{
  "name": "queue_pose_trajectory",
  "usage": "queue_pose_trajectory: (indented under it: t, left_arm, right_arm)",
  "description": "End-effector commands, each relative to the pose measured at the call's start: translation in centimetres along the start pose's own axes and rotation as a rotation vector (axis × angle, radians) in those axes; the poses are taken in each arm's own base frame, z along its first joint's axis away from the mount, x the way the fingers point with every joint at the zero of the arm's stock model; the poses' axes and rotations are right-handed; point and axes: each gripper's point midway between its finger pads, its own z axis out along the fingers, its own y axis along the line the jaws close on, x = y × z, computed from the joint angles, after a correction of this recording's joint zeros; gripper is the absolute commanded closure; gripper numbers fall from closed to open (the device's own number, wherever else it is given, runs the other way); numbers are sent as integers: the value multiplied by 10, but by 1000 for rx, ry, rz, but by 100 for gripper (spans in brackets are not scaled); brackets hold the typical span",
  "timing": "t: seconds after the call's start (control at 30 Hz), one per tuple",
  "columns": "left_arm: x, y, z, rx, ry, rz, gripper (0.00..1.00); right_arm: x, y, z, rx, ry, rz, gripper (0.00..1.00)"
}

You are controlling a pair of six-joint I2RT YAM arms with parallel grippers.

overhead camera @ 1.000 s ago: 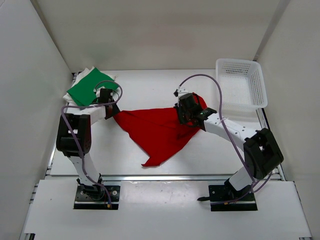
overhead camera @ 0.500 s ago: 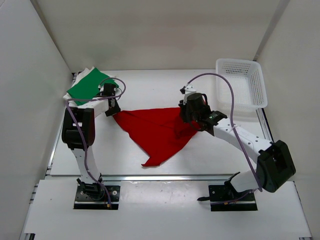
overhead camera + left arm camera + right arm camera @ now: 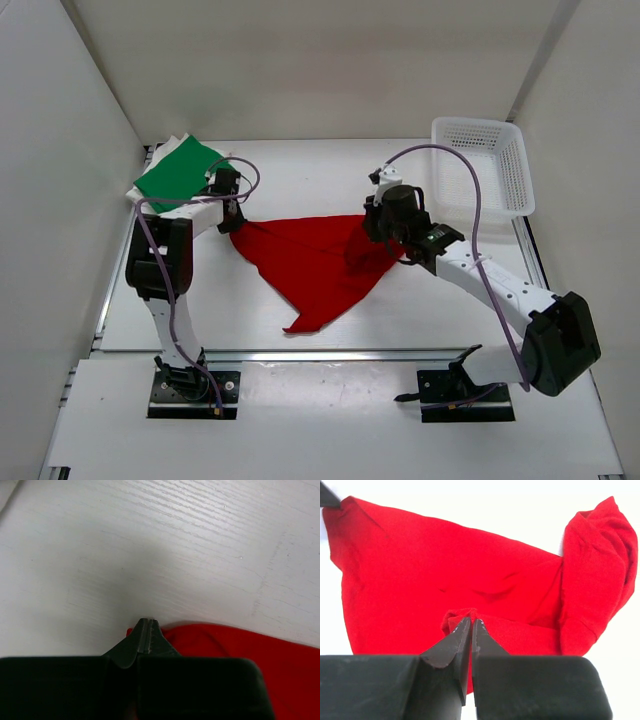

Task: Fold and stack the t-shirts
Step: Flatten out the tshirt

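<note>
The bright red cloth t-shirt (image 3: 318,262) lies spread across the middle of the overhead frame, tapering to a point at lower centre. We see the left arm folded steeply, its wrist reaching to the shirt's left corner, where the left gripper (image 3: 233,213) presses its jaws together on the hem. The right arm stretches in from lower right, and the right gripper (image 3: 388,236) pinches a raised bunch of fabric at the shirt's right edge. A folded bright green t-shirt (image 3: 178,172) sits upper left.

L pincer (image 3: 145,628) clamped tight, arm bent fwd | R pincer (image 3: 471,626) clamped tight, arm stretched inward
</note>
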Motion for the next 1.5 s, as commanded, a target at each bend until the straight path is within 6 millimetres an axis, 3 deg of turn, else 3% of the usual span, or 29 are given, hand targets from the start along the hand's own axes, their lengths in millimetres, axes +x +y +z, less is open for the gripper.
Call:
queue_pose_trajectory:
  t: [0.0, 0.1, 0.23, 0.33, 0.43, 0.57, 0.63, 0.7, 0.73, 0.8, 0.83, 0.87, 0.9, 0.93, 1.0, 1.1, 1.17, 1.2, 1.23, 1.33, 1.37, 1.43, 1.47]
  left_arm:
    - [-8, -5, -20, 60, -38, -20, 100]
    - [-23, -11, -40, 102, -90, -7, 100]
    - [-66, -30, -89, 200, -186, -15, 100]
    - [-116, -53, -154, 312, -308, -11, 100]
    - [-144, -61, -211, 394, -388, -10, 100]
    - [-172, -48, -295, 526, -535, -75, 100]
    - [-182, -35, -330, 565, -600, -102, 100]
    - [-188, -20, -371, 587, -673, -117, 100]
    - [-193, -14, -386, 587, -713, -124, 100]
    - [-194, 4, -423, 590, -796, -139, 100]
    - [-193, 7, -437, 602, -820, -138, 100]
    - [-193, 11, -447, 602, -844, -137, 100]
    - [-194, 19, -458, 583, -875, -147, 100]
    - [-195, 21, -466, 586, -891, -156, 100]
    - [-196, 26, -475, 581, -912, -156, 100]
    - [-192, 26, -461, 550, -895, -152, 100]
    - [-190, 29, -447, 547, -866, -155, 100]
    - [-189, 31, -434, 522, -852, -160, 100]
    - [-185, 33, -422, 498, -831, -158, 100]
    - [-185, 30, -392, 482, -796, -160, 100]
    - [-182, 25, -382, 481, -776, -152, 100]
    - [-189, 14, -352, 457, -742, -148, 100]
    - [-194, 9, -347, 460, -734, -149, 100]
  right_arm:
    - [-24, -5, -8, 3, -86, 45, 100]
    - [-30, -16, -11, 26, -98, 76, 100]
    - [-65, -26, -30, 33, -185, 128, 100]
    - [-110, -33, -63, 66, -306, 140, 100]
    - [-147, -35, -95, 98, -394, 132, 100]
    - [-203, -26, -156, 172, -518, 68, 100]
    - [-228, -12, -184, 194, -579, 24, 100]
    - [-260, 17, -236, 163, -671, -31, 100]
    - [-266, 14, -244, 218, -682, -39, 100]
    - [-290, 39, -297, 225, -780, -57, 99]
    - [-285, 70, -310, 169, -782, -173, 100]
    - [-297, 63, -335, 220, -851, -61, 100]
    - [-299, 70, -358, 228, -905, -60, 100]
    - [-302, 75, -365, 251, -918, -112, 100]
    - [-315, 94, -347, 235, -873, -191, 100]
    - [-322, 96, -308, 139, -821, -171, 100]
    - [-318, 85, -272, 102, -767, -208, 100]
    - [-321, 57, -255, 139, -747, -144, 100]
    - [-314, 60, -240, 59, -704, -176, 100]
    - [-301, 3, -183, 19, -598, -93, 100]
    - [-297, 0, -164, -14, -563, -96, 100]
    - [-300, -40, -136, -1, -519, -55, 100]
    - [-296, -46, -108, -30, -473, -44, 100]
